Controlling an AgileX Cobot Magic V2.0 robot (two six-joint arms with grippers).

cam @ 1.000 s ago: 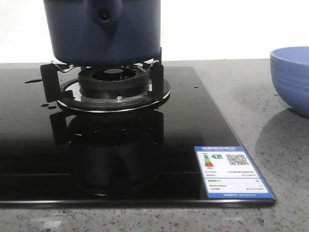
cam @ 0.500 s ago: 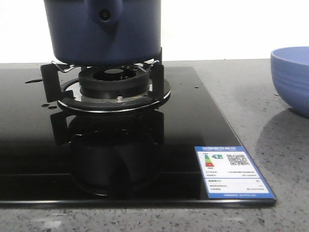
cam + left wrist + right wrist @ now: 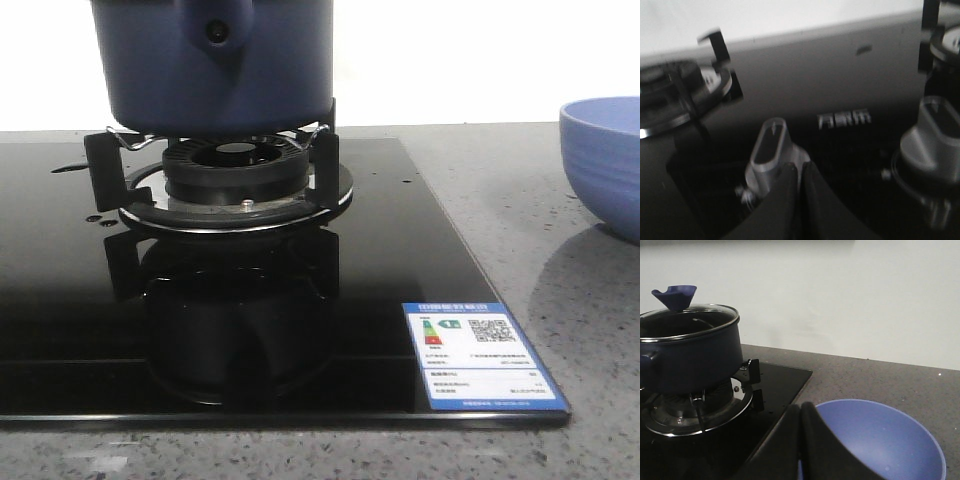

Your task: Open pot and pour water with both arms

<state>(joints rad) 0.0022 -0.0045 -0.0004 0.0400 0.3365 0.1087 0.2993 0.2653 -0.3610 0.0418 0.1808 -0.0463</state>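
The dark navy-blue pot (image 3: 215, 70) stands on the burner grate (image 3: 235, 185) of a black glass stove, its handle stub with a round hole facing me. In the right wrist view the pot (image 3: 687, 357) carries a glass lid with a blue knob (image 3: 674, 296). My right gripper (image 3: 800, 412) is shut and empty, at the near rim of the periwinkle bowl (image 3: 880, 442), well away from the pot. My left gripper (image 3: 799, 172) is shut and empty, just in front of a silver stove knob (image 3: 767, 155). Neither gripper shows in the front view.
The periwinkle bowl (image 3: 605, 160) sits on the grey counter right of the stove. A blue energy label (image 3: 478, 355) is stuck on the stove's front right corner. A second silver knob (image 3: 935, 140) and another burner (image 3: 675, 95) show in the left wrist view.
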